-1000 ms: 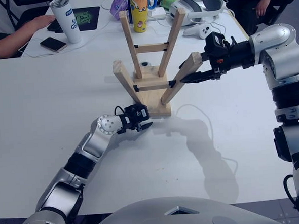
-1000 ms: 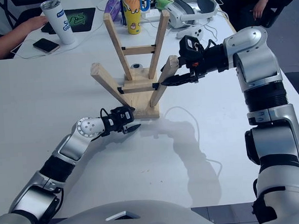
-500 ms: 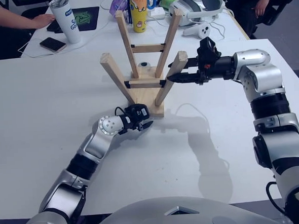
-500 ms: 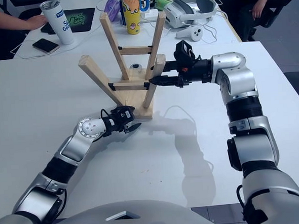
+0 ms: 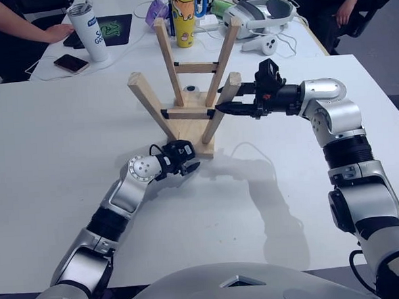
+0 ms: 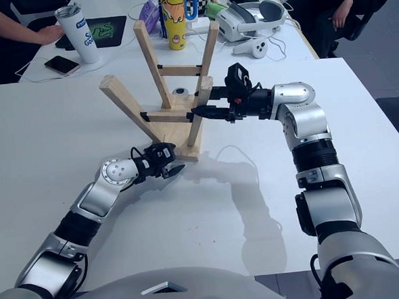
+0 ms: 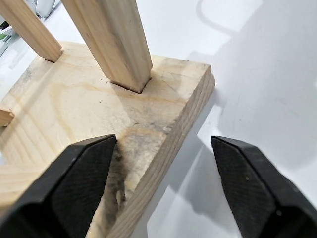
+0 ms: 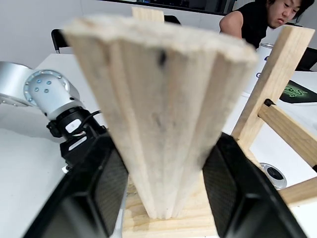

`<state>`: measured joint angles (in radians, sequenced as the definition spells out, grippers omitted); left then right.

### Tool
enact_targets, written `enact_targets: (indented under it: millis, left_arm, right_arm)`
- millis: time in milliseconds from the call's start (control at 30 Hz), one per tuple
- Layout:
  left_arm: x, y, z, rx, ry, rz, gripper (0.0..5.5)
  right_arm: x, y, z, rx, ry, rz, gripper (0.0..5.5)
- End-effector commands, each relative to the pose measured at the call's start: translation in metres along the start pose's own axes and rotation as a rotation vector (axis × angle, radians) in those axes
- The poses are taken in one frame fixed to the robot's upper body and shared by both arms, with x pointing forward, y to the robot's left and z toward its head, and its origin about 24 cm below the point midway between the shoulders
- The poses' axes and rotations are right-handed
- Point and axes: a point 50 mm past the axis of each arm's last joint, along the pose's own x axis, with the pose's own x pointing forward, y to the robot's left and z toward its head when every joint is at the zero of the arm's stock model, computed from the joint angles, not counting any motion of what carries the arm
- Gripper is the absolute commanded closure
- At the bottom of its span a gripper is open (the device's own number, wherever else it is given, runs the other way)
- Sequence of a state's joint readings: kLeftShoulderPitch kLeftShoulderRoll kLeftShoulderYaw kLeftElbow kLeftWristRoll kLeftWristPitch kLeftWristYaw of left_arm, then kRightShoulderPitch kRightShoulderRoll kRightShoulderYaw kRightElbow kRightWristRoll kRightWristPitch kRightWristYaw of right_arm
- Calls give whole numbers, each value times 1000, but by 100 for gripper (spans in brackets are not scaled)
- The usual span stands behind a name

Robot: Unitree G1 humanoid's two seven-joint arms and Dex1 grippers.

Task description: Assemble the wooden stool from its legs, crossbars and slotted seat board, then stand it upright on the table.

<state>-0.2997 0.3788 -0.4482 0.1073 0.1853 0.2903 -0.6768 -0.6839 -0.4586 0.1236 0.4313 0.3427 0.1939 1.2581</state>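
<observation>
1. The stool [image 5: 190,109] sits upside down near the far middle of the white table [image 5: 65,171], with its legs pointing up and splaying outward
2. It is pale, unfinished wood with clear grain; the legs are square-cut sticks, and thin flat crossbars [image 5: 196,68] join them, with dark fittings at the joints
3. The seat board [image 7: 99,114] is a thick rectangular slab lying lowest, with legs set into slots in its upper face; a grey smudge marks the wood near its near edge
4. The right gripper [image 8: 166,163] comes in from the right and straddles the near-right leg [image 8: 163,114], one black ribbed pad on each side
5. The left gripper [image 7: 163,148] lies low on the table at the board's near corner, its wedge-shaped textured fingers spread wide, one over the wood and one over the tabletop; I cannot tell if either touches
6. Far off beyond the stool stand a white tumbler [image 5: 87,31], a yellow cup [image 5: 184,15] and a white headset [image 5: 259,14], with a phone [image 5: 71,63] lying flat at far left
</observation>
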Motion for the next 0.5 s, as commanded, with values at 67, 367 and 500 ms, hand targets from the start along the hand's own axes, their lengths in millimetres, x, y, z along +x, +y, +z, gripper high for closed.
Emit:
enact_targets:
  millis: [67, 367, 500]
  left_arm:
    - [11, -28, -40, -157, 176, -100, 196]
    - [10, -25, -49, -213, 195, -47, 196]
    - [17, -20, -45, -261, 179, -10, 196]
  right_arm:
    - [1, 14, -52, 178, 119, -57, 293]
    - [-38, 29, -61, 199, 164, -127, 187]
    - [-84, 41, -71, 234, 228, -243, 205]
